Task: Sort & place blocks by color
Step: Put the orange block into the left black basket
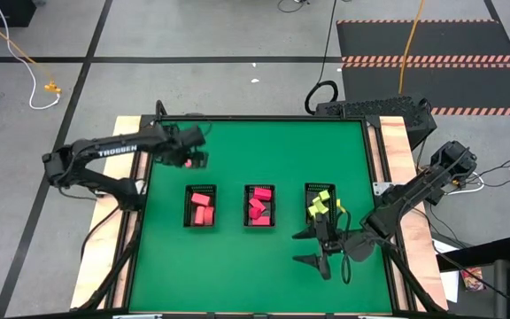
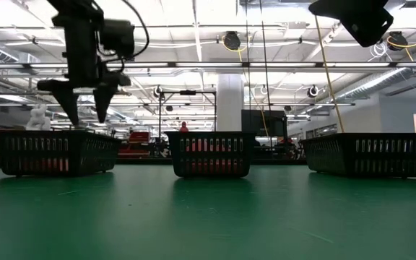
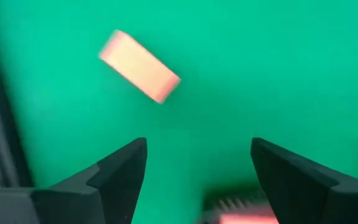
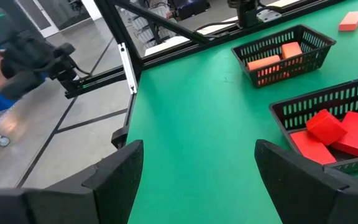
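Observation:
A salmon-red block (image 3: pixel 140 65) lies on the green mat (image 1: pixel 237 151) behind the left basket (image 1: pixel 201 206), which holds salmon-red blocks (image 4: pixel 272 59). My left gripper (image 3: pixel 197 168) hangs open above the mat beside that loose block (image 1: pixel 189 163), its fingers pointing down and touching nothing. The middle basket (image 1: pixel 258 206) holds red blocks (image 4: pixel 331 130), and the right basket (image 1: pixel 319 204) holds yellow-green blocks (image 1: pixel 320 202). My right gripper (image 1: pixel 308 248) waits open and empty in front of the right basket.
The three black mesh baskets stand in a row across the mat's middle (image 2: pixel 206 153). Wooden rails (image 1: pixel 388 159) border the mat at left and right. A person's arm (image 4: pixel 5 68) shows beyond the table's edge. The mat is bare in front of the baskets.

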Tool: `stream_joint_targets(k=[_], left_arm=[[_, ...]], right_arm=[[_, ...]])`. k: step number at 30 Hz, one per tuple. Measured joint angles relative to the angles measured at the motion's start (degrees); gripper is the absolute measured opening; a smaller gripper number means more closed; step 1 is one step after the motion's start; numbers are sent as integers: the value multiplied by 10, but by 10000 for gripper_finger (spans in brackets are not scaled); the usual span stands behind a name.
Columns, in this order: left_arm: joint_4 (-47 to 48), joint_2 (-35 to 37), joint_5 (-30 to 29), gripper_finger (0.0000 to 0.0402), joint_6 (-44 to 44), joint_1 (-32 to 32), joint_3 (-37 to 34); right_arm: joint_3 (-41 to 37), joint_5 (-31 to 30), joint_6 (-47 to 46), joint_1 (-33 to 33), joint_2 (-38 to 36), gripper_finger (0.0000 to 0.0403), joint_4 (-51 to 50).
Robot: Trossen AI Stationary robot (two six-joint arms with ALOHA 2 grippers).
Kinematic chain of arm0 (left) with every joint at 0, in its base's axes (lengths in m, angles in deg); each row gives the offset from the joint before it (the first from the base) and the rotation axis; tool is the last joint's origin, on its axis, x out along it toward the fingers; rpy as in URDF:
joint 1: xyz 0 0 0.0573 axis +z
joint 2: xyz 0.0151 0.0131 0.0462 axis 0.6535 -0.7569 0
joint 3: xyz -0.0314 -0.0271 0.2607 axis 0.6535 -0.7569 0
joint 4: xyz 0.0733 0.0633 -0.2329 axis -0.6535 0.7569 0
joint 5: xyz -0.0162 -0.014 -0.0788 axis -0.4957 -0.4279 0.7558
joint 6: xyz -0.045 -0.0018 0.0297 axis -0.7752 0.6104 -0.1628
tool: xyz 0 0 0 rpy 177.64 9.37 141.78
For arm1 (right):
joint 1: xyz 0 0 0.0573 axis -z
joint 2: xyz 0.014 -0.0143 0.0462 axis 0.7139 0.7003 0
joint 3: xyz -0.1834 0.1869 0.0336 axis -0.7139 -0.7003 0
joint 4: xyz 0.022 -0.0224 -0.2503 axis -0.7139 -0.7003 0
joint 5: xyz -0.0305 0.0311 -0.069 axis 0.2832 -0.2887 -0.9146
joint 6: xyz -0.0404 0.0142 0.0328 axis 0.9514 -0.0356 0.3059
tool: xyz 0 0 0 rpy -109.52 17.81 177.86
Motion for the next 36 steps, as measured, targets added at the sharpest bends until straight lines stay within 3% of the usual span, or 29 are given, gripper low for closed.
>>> stream_joint_targets(k=[5,10,20,36], left_arm=[[-35,-27,18,282,47,103,0],[-69,-78,27,279,77,152,0],[-94,-176,53,282,99,174,0],[-27,-223,29,282,117,192,-1]], right_arm=[[0,-2,1,11,0,299,-3],[0,-2,2,12,0,299,-20],[0,-2,15,12,0,299,-22],[0,-2,8,7,9,299,-29]])
